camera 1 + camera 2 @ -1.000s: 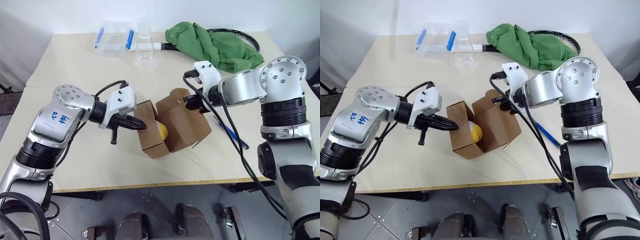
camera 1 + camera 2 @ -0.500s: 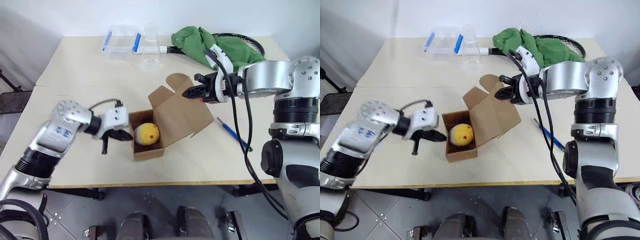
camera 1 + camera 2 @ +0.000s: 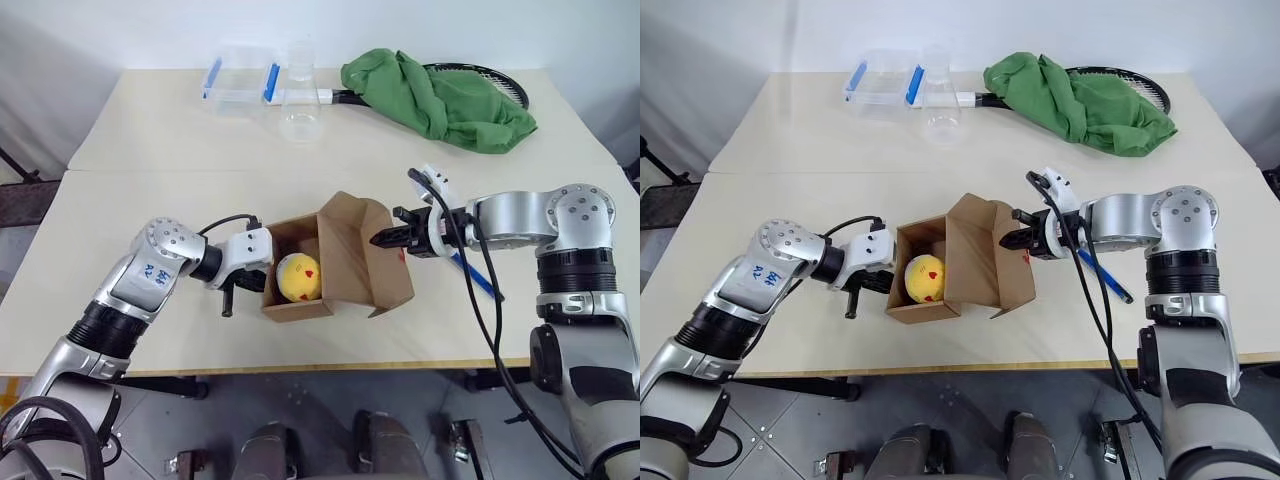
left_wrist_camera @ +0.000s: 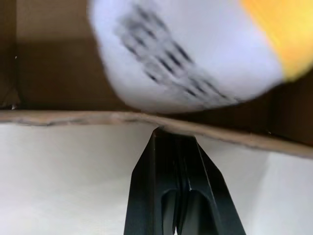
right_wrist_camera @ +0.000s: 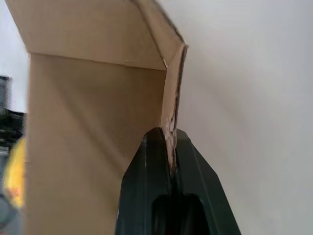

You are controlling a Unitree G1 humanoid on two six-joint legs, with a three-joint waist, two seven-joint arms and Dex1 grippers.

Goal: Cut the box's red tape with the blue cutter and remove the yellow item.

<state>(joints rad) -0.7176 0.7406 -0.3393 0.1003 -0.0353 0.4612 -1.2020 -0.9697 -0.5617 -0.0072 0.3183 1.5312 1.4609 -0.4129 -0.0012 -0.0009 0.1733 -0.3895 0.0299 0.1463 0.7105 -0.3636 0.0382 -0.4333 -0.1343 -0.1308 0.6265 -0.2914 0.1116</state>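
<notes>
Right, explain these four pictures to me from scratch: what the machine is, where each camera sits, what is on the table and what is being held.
This is a two-armed humanoid robot at a pale table. Two pictures look down from its head; the other two come from a camera on each wrist, looking along that arm's two black fingers.

In the middle stands a small brown cardboard box, opened, with a round yellow toy inside. The left gripper is shut on nothing, its tips against the outside of the box's side wall, seen close up in its wrist view. The right gripper is shut on a raised flap's edge.

A slim blue pen-shaped cutter lies on the table, by the right arm. At the far edge sit a clear plastic container with blue clips, a clear glass flask, a crumpled green cloth and a racket.
</notes>
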